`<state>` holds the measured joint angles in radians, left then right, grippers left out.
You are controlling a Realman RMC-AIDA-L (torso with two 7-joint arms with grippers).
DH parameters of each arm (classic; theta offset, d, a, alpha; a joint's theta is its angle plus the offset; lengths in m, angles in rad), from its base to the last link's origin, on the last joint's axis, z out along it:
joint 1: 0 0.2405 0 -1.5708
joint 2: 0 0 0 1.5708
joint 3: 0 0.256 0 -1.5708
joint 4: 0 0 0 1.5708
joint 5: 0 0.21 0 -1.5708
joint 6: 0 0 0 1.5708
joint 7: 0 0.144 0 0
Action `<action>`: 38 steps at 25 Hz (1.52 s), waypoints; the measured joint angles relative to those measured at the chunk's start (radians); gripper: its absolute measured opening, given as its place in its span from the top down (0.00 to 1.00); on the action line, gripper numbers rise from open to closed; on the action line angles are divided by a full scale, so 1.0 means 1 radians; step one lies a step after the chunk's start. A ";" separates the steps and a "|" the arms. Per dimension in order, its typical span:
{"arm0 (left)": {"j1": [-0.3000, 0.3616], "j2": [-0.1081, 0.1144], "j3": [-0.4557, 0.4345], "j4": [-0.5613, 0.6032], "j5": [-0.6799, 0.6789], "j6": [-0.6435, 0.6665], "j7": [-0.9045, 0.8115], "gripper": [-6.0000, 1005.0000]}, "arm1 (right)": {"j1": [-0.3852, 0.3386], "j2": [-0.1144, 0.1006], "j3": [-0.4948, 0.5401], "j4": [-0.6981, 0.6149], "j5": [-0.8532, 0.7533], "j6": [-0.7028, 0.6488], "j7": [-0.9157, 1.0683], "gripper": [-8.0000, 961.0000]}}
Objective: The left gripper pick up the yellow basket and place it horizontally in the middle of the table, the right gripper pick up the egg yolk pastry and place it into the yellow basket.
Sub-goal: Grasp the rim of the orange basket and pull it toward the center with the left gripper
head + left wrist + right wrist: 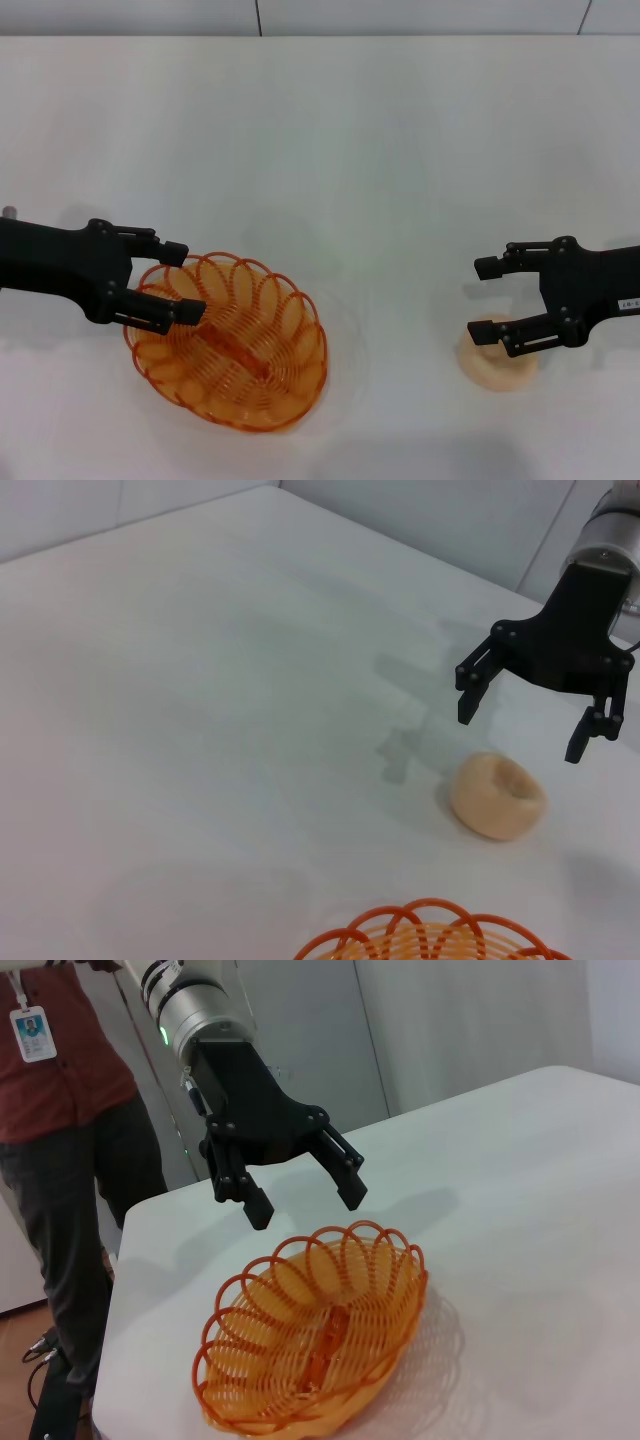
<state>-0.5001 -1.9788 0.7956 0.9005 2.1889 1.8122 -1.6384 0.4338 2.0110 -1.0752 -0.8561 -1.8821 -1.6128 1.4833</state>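
A: Hovering over the basket's left rim, left gripper, jaws released, nothing between them. One finger sits past the rim's far side, the other over the loops.

B: Touching the wire?

A: Cannot tell from the head view. Right wrist view shows the fingertips above the rim, apart from it.

B: Basket position?

A: Upright on the table, left of centre, near the front edge. Long axis runs diagonally, not square to the table. Orange looped wire, empty.

B: Right side?

A: Right gripper at the right, low, also spread. Upper finger clear of everything; lower finger over the pastry's far edge in the head view.

B: Gripping it?

A: No. Left wrist view shows that gripper above the pastry, fingertips apart from it, bun resting on the table.

B: Pastry to basket?

A: Well apart, opposite sides of the table, bare white top between.

B: Anything else?

A: Person in a red shirt with a badge, standing beyond the table's end, seen in the right wrist view.
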 joint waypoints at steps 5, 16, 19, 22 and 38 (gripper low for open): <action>-0.007 0.001 -0.002 0.001 -0.001 0.001 -0.001 0.13 | 0.000 0.000 0.002 0.001 0.000 -0.002 0.000 0.12; -0.022 0.004 -0.003 0.008 -0.001 0.005 -0.036 0.14 | 0.000 0.000 0.007 -0.001 0.000 -0.004 0.005 0.12; -0.036 0.014 0.000 0.011 0.005 0.007 -0.076 0.15 | 0.000 0.000 0.006 -0.001 0.000 -0.004 0.006 0.12; -0.066 0.030 0.000 0.013 0.059 0.010 -0.143 0.15 | 0.000 0.000 0.005 0.001 0.001 -0.004 0.006 0.12; -0.205 0.046 0.003 0.040 0.434 0.033 -0.442 0.17 | 0.001 0.001 0.005 0.002 0.003 0.000 0.008 0.12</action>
<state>-0.7054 -1.9332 0.7990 0.9402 2.6225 1.8448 -2.0800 0.4352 2.0123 -1.0704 -0.8543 -1.8790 -1.6127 1.4911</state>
